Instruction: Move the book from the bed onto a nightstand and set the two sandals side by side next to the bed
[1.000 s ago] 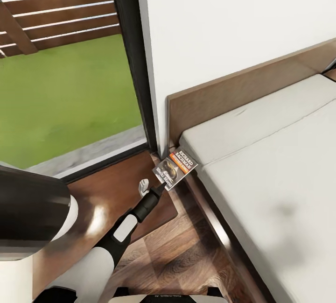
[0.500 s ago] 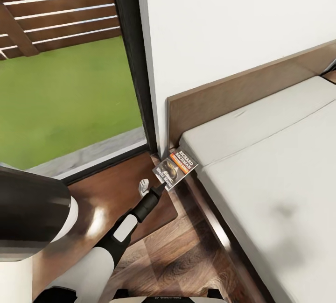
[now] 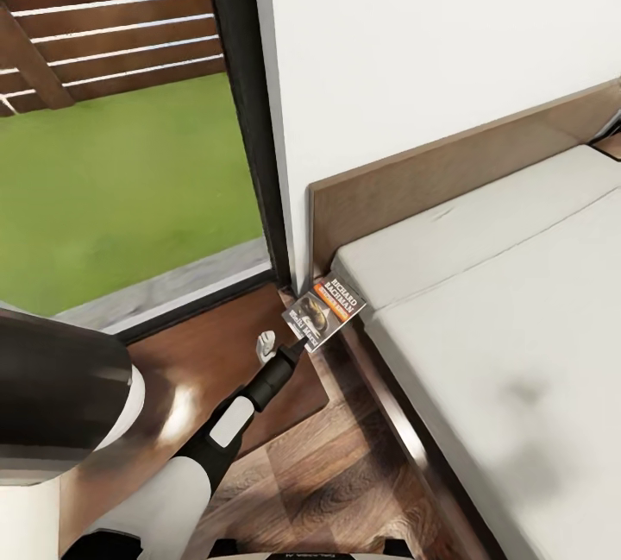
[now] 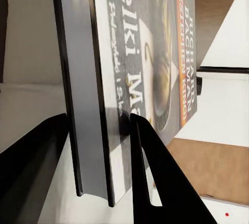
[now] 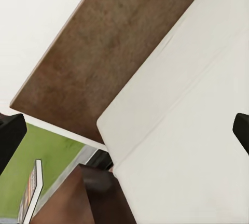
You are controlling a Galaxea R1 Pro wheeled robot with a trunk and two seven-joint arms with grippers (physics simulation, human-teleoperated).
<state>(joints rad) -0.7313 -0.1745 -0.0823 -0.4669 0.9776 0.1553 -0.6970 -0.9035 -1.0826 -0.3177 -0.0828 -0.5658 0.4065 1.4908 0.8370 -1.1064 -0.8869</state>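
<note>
The book [image 3: 325, 311], dark with orange lettering, is held by its near edge in my left gripper [image 3: 291, 346], which is shut on it. It hangs over the far right corner of the nightstand [image 3: 198, 370], close to the bed's frame. In the left wrist view the book [image 4: 140, 53] stands edge-on between the two black fingers [image 4: 150, 162]. The bed's mattress [image 3: 500, 310] and headboard [image 3: 431, 172] lie to the right. My right gripper [image 5: 124, 136] is open above the mattress [image 5: 192, 105], its tips far apart. The sandals are out of view.
A tall black-framed window [image 3: 233, 111] stands behind the nightstand, with green lawn [image 3: 121, 189] and a wooden fence outside. A white wall [image 3: 431, 42] rises above the headboard. A narrow strip of plank floor [image 3: 345, 456] runs between nightstand and bed.
The whole picture has shifted very slightly, so the camera moved. My left arm and the book keep the same place.
</note>
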